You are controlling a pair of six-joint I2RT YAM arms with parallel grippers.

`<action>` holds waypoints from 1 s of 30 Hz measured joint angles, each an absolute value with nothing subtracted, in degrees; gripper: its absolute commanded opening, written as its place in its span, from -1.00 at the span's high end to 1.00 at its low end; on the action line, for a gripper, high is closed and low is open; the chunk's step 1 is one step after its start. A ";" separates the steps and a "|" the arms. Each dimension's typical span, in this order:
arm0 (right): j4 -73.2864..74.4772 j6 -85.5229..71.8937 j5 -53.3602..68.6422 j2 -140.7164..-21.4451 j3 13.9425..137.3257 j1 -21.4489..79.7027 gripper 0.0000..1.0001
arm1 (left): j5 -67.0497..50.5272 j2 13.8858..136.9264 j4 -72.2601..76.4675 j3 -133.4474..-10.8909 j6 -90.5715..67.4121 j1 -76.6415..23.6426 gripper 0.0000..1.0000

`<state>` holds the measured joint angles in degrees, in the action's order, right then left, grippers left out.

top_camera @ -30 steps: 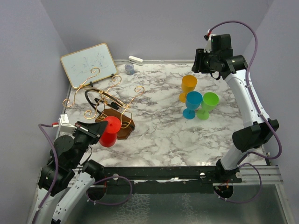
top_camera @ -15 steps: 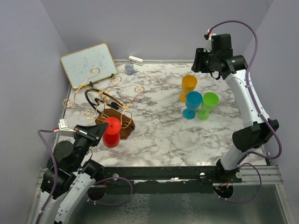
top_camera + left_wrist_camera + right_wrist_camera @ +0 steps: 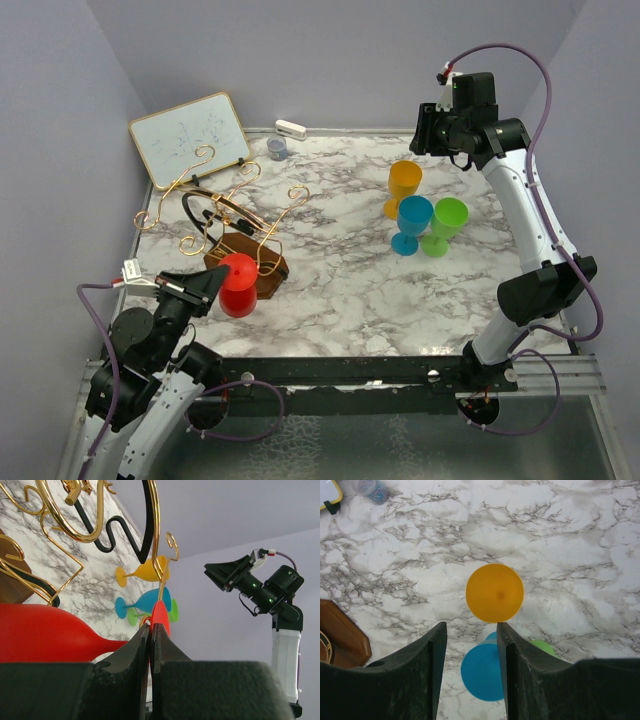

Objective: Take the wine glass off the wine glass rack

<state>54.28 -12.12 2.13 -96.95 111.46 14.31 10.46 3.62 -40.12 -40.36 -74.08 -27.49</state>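
1 wine glass (image 3: 238,284), stem in left gripper (image 3: 210,283)

Marble table (image 3: 340,275): wine glass rack (image 3: 268,270), whiteboard (image 3: 190,135), three glasses (image 3: 414,215)

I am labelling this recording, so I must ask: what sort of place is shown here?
Most likely a robot test cell, not a home: plain lilac walls box in a marble-patterned table, and the left arm and the right arm are bolted to a metal rail at its near edge.

Rack (image 3: 240,225): glossy gold metal wire, dark wood base (image 3: 268,278). Red wine glass (image 3: 238,285): smooth matt plastic. Table (image 3: 340,280): polished marble look.
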 measured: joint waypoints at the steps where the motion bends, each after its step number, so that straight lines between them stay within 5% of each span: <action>1: 54.26 -12.12 2.15 -96.95 111.46 14.31 0.12 | 10.48 3.62 -40.12 -40.36 -74.11 -27.49 1.00; 30: 53.91 -12.12 2.24 -96.95 111.39 14.31 0.12 | 9.89 4.71 -35.22 -40.10 -76.88 -27.49 1.00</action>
<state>53.91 -12.12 2.24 -96.95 111.39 14.31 9.89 4.71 -35.22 -40.10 -76.88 -27.49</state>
